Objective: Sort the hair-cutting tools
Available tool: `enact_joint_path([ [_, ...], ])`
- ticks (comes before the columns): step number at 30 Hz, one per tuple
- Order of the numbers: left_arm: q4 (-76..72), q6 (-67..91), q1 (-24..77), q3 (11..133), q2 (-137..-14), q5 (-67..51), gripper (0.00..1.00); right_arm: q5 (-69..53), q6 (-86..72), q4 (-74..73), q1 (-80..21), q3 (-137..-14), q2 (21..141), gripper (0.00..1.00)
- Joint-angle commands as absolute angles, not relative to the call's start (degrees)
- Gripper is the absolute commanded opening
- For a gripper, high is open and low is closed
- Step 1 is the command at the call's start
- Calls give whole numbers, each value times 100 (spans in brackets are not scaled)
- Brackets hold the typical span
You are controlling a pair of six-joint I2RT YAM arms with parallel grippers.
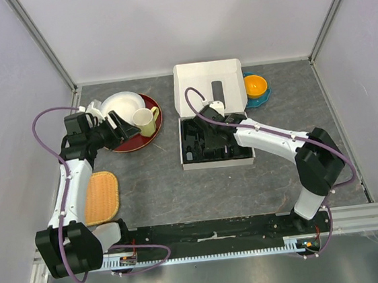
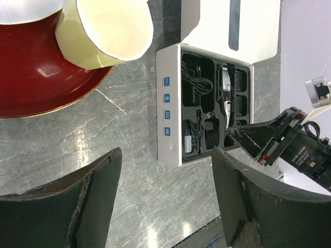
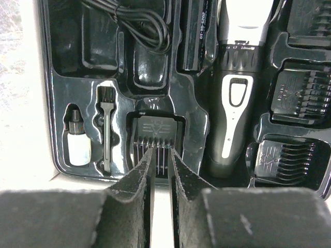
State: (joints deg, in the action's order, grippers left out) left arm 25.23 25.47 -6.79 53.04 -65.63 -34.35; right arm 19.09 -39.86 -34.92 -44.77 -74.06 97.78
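The white box (image 1: 217, 160) holds a black tray with the hair-cutting tools. In the right wrist view the black-and-silver clipper (image 3: 235, 93) lies in its slot. A thin black brush (image 3: 106, 129) lies to its left, and one comb attachment (image 3: 155, 129) sits between them. Three more combs (image 3: 300, 98) fill slots on the right. My right gripper (image 3: 162, 150) hovers over the tray (image 1: 216, 130), its tips at the middle comb's teeth. Its fingers stand a narrow gap apart with nothing between them. My left gripper (image 1: 124, 131) is wide open over the red plate, empty.
The box lid (image 1: 210, 85) stands open behind the tray. A red plate (image 1: 149, 137) with a cream cup (image 1: 145, 121) and a white plate (image 1: 121, 107) sits by the left gripper. An orange bowl (image 1: 255, 86) is at back right. A woven mat (image 1: 100, 197) lies front left. A small white bottle (image 3: 79, 142) and a cord (image 3: 139, 20) lie in the tray.
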Motion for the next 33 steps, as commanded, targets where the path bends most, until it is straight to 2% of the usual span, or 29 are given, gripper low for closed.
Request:
enact_joint_path([
  [1, 2259, 2391, -712, 5256, -6548, -3753, 76, 1740, -3920, -3419, -4491, -7348, 9729, 22],
  [15, 2268, 2355, -703, 5273, -6653, -3753, 76, 1643, -3885, -3419, -4482, -7637, 10415, 20],
  [28, 2198, 2364, -703, 5282, -6653, -3902, 76, 1836, -3867, -3630, -4482, -7884, 9800, 20],
  [31, 2031, 2460, -686, 5326, -6645, -4130, 76, 2064, -3893, -3674, -4404, -7901, 9502, 23],
  [33, 1881, 2636, -677, 5379, -6618, -4289, 76, 2092, -3850, -3665, -4272, -7962, 9361, 31],
])
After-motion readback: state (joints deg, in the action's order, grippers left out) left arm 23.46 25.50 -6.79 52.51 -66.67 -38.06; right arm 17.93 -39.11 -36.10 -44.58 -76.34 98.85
